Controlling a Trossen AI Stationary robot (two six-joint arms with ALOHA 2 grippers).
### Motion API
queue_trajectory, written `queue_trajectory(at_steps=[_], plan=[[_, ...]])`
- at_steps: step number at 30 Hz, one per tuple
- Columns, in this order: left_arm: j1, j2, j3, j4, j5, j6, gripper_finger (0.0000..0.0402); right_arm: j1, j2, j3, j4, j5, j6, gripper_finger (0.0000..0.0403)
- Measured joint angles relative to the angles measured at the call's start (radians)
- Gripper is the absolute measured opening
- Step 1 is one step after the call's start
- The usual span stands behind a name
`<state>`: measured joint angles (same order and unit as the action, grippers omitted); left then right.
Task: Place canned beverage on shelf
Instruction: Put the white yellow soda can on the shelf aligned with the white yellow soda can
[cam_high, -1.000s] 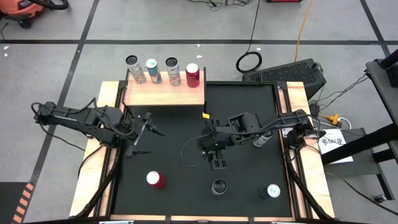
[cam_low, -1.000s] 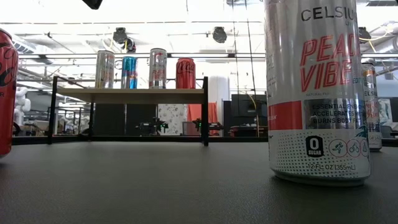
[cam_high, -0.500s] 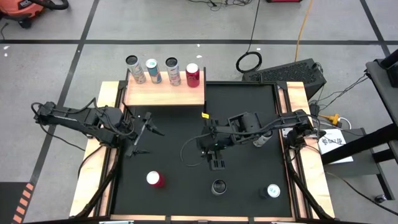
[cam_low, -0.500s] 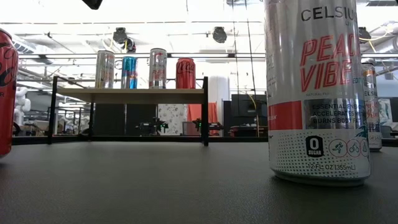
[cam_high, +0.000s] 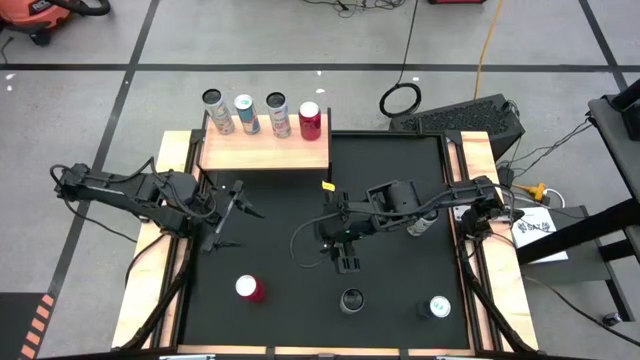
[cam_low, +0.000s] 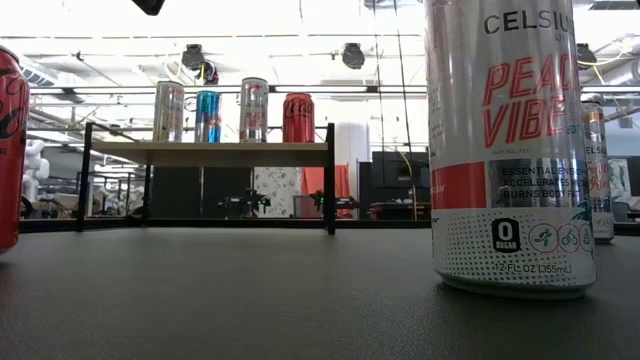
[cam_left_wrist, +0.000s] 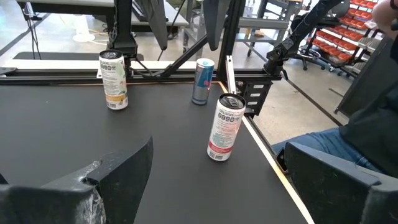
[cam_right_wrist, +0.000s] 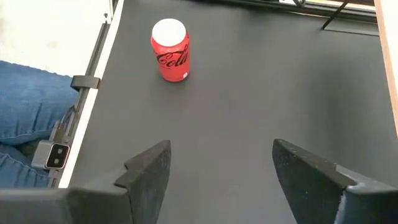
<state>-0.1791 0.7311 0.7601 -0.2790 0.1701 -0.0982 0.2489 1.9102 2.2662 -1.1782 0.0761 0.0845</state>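
Black table, four cans lining the shelf; I'm holding both the left gripper and right gripper open, seemingly empty.

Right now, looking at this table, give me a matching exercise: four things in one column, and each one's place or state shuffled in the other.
Things:
1. shelf
2. red can off the shelf
3. left end effector
4. right end effector

Places or states:
A. open, over the middle of the table
B. holds four upright cans
C. open, near the table's left edge
D. upright on the table's left half

Pairs: 1-B, 2-D, 3-C, 4-A
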Motion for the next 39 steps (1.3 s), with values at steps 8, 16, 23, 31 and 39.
queue_trajectory(at_steps=[8,16,23,31,39], plan=[[0.000,0.000,0.000,0.000,0.000,0.000,0.0367,-0.020,0.000,0.000,0.000,0.000,0.120,0.0263],[0.000,0.000,0.000,0.000,0.000,0.001,0.0367,-0.047,0.000,0.000,-0.122,0.006,0.135,0.0263],[0.000,0.000,0.000,0.000,0.000,0.000,0.0367,-0.058,0.000,0.000,-0.083,0.053,0.133,0.0263],[0.000,0.000,0.000,0.000,0.000,0.000,0.0367,-0.060,0.000,0.000,-0.090,0.066,0.146,0.0263],[0.000,0.000,0.000,0.000,0.000,-0.001,0.0367,-0.082,0.000,0.000,-0.252,0.225,0.230,0.0263]])
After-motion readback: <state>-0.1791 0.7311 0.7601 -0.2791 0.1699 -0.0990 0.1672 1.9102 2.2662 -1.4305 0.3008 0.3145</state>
